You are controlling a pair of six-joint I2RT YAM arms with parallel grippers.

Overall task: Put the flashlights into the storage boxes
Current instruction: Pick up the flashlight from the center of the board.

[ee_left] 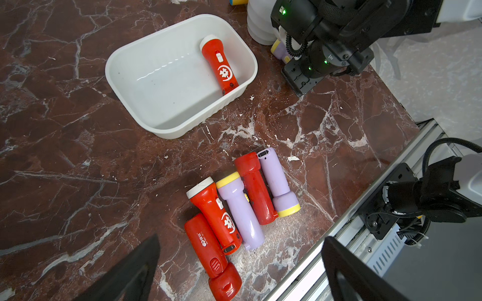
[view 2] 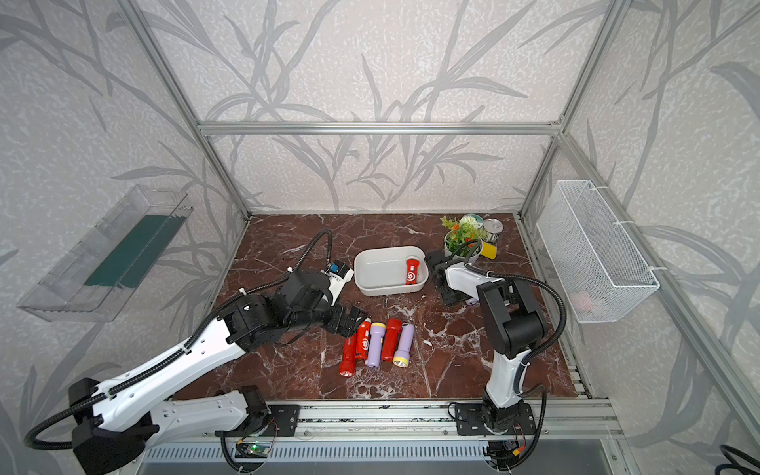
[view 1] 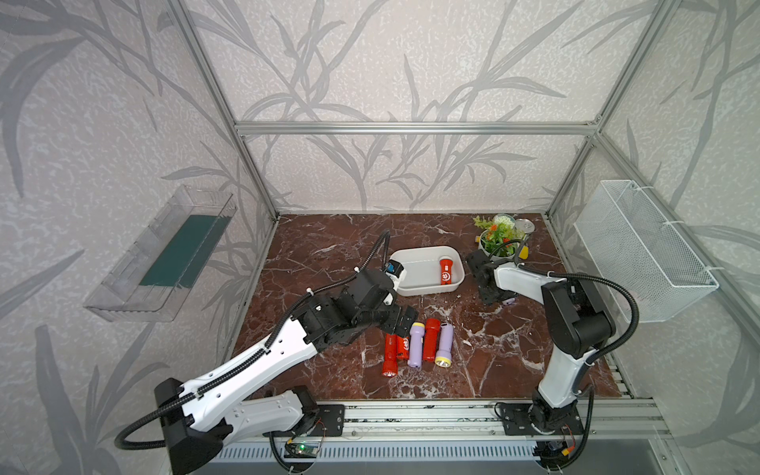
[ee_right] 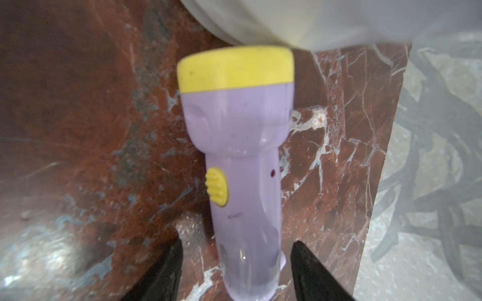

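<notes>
- The left gripper [view 1: 403,322] hangs above the far ends of the leftmost flashlights in a row. Its black fingers [ee_left: 135,271] are spread wide and hold nothing. Bare red-brown marble-patterned tabletop [view 1: 312,255] lies open to its left.
- Five small plastic torches lie side by side, touching, toward the front edge:
  - a plain red flashlight [view 1: 390,357]
  - a red flashlight with white head ring [view 1: 403,346]
  - a lilac flashlight with yellow ring [view 1: 416,345]
  - a second plain red flashlight [view 1: 431,339]
  - a lilac flashlight with its yellow head frontward [view 1: 445,343]
- Free table borders the row in front and to the right.
- Behind the row and apart from it sits a shallow white rounded-rectangular plastic tub [view 1: 425,290]. One red emblem flashlight [view 1: 445,270] lies inside along its right wall, and the rest of the floor is free.
- Just right of the tub, the right gripper [ee_right: 236,263] has its fingers apart. They straddle the handle of a third lilac flashlight [ee_right: 242,156] lying on the table, with a gap showing on each side.
- That torch's yellow head lies just beside a white pot of green artificial plant [view 1: 499,240], leaving little room.
</notes>
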